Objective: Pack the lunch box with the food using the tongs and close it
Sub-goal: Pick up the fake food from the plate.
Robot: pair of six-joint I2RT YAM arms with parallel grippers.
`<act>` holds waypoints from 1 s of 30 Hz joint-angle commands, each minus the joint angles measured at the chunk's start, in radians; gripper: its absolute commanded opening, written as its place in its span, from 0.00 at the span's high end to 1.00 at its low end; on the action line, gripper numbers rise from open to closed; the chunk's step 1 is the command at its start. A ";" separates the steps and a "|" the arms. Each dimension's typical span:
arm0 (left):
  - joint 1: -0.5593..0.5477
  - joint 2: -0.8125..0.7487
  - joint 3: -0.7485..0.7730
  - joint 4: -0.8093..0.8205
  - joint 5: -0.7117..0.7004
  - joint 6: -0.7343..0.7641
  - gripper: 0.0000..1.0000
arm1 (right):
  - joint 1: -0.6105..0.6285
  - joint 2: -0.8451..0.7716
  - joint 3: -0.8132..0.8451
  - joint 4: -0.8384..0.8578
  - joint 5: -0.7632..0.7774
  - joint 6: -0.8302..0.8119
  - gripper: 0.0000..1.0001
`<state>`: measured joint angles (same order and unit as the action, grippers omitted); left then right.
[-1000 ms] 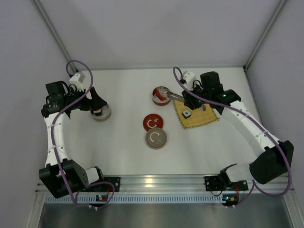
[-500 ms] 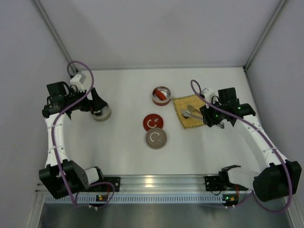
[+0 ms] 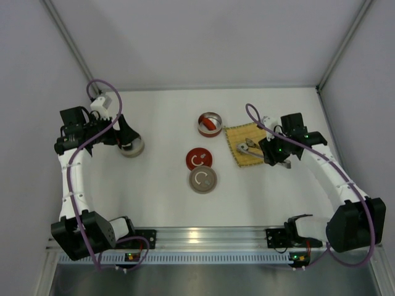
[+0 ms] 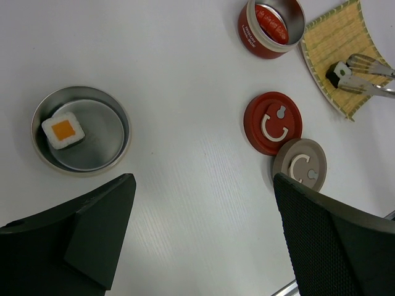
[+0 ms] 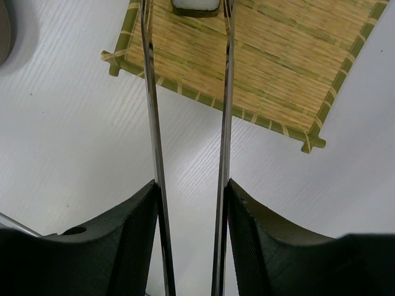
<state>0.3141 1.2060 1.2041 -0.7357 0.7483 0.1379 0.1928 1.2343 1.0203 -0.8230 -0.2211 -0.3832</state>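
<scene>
Silver tin: one sushi roll. Red tin: one red sausage piece. Two lids lie off, red lid touching beige lid. Left gripper hovers over silver tin, fingers spread wide. Right gripper clamps tongs, held low over bamboo mat. Second roll sits on the mat between the tong arms.

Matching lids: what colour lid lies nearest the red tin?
Red lid, clearest in left wrist view.

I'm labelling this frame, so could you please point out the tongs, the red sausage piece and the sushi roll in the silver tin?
tongs (image 5: 152, 117): right wrist view, on the left metal arm.
red sausage piece (image 4: 273, 26): left wrist view, on its middle.
sushi roll (image 4: 62, 129): left wrist view, on its orange centre.
</scene>
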 commanded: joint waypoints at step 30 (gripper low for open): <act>-0.004 -0.013 -0.009 0.033 0.011 0.000 0.02 | 0.005 0.019 0.187 -0.020 -0.099 -0.013 1.00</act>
<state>0.3141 1.2060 1.1889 -0.7341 0.7425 0.1368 0.1928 1.2869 1.0904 -0.8368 -0.2504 -0.3836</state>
